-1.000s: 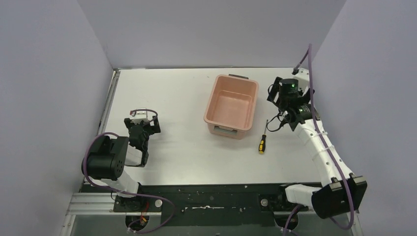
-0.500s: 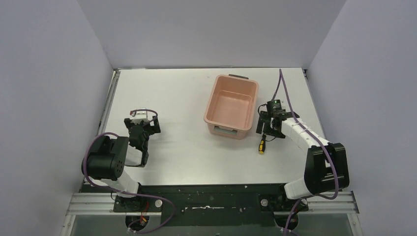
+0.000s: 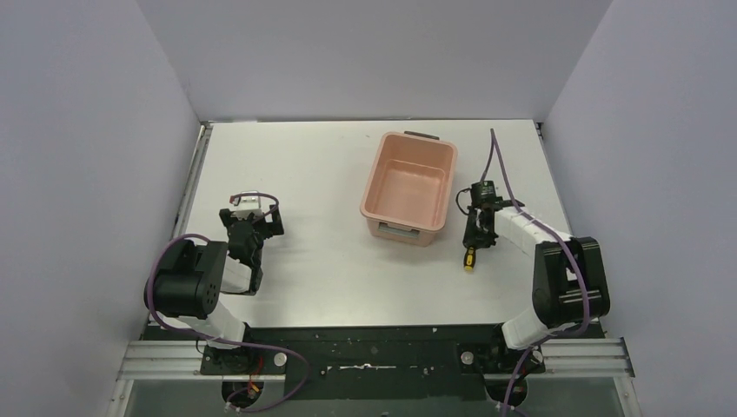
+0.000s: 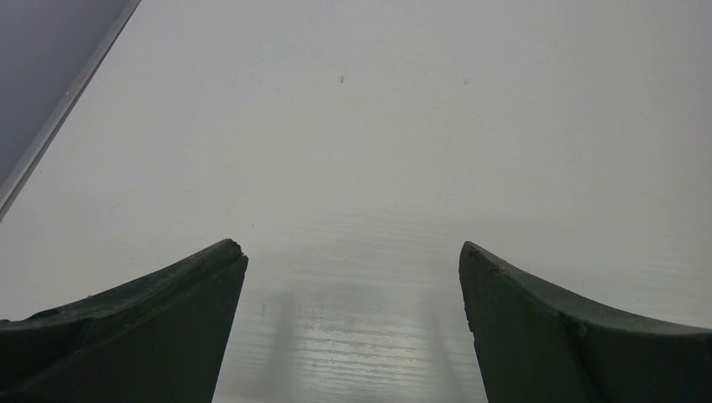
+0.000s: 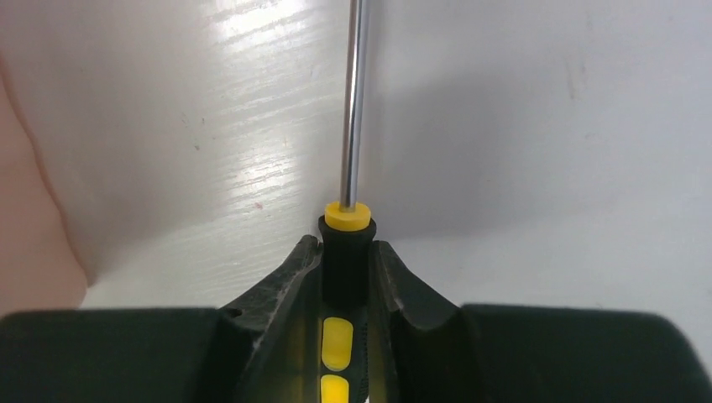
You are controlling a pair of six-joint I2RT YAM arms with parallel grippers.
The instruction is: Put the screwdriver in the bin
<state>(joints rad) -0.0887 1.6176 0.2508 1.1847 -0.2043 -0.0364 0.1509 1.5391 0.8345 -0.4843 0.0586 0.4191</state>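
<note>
The screwdriver (image 3: 469,255) lies on the white table just right of the bin's near corner, its yellow-and-black handle toward the arms. In the right wrist view its handle (image 5: 345,277) sits squeezed between both fingers, the thin metal shaft running straight ahead. My right gripper (image 3: 472,239) is shut on that handle, low over the table; its jaws (image 5: 346,252) press the black neck below the yellow collar. The salmon-pink bin (image 3: 409,188) stands upright and holds nothing, a short gap left of the gripper. My left gripper (image 3: 249,228) hovers open over bare table, fingers (image 4: 185,302) wide apart.
White walls enclose the table on the left, back and right. The bin's pink wall (image 5: 25,201) shows at the left edge of the right wrist view. A metal rail (image 3: 195,178) runs along the table's left edge.
My right arm swung in from beside the bin, dropped onto the screwdriver and shut on its handle. The screwdriver shifted slightly right. The left arm has not moved.
</note>
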